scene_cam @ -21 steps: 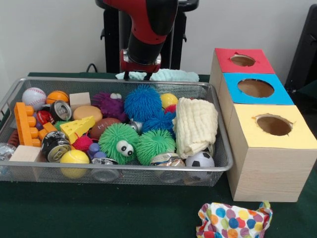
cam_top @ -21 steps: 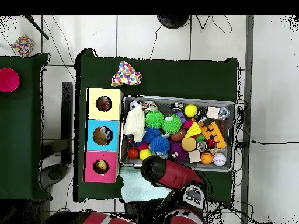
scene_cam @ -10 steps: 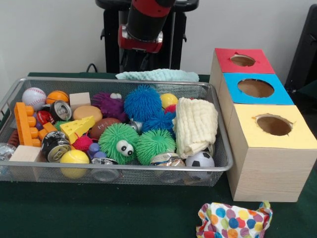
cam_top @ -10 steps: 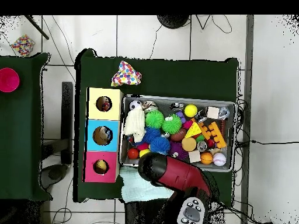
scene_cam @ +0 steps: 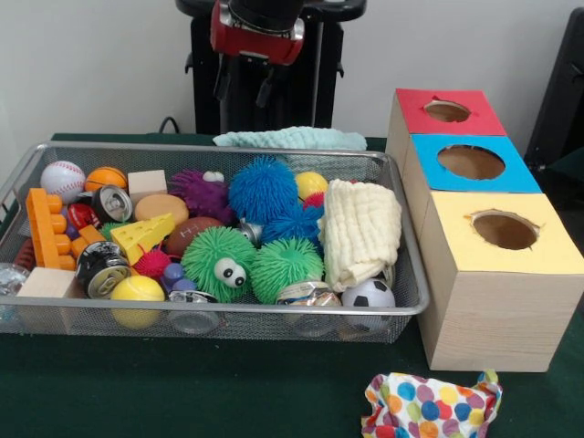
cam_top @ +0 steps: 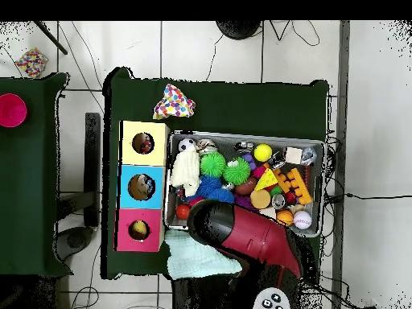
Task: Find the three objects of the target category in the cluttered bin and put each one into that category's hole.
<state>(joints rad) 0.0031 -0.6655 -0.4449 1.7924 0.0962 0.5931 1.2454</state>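
My gripper (scene_cam: 244, 88) hangs high above the far rim of the wire bin (scene_cam: 401, 306), its two dark fingers (scene_cam: 222, 84) spread apart with nothing between them; in the overhead view my red arm (cam_top: 249, 237) covers that end of the bin. Directly beneath the fingers, a pale green cloth (scene_cam: 290, 138) lies on the table just behind the bin. Inside the bin, a blue spiky ball (scene_cam: 263, 189) sits near the middle, beside a folded cream cloth (scene_cam: 362, 232) leaning toward the right wall; two green spiky balls (scene_cam: 219, 263) lie in front, with a soccer ball (scene_cam: 369, 296), a baseball (scene_cam: 62, 179), cans and blocks around them. To the right stands the sorting box, with red hole (scene_cam: 447, 111), blue hole (scene_cam: 471, 161) and yellow hole (scene_cam: 505, 230). A polka-dot cloth (scene_cam: 432, 405) lies on the table in front.
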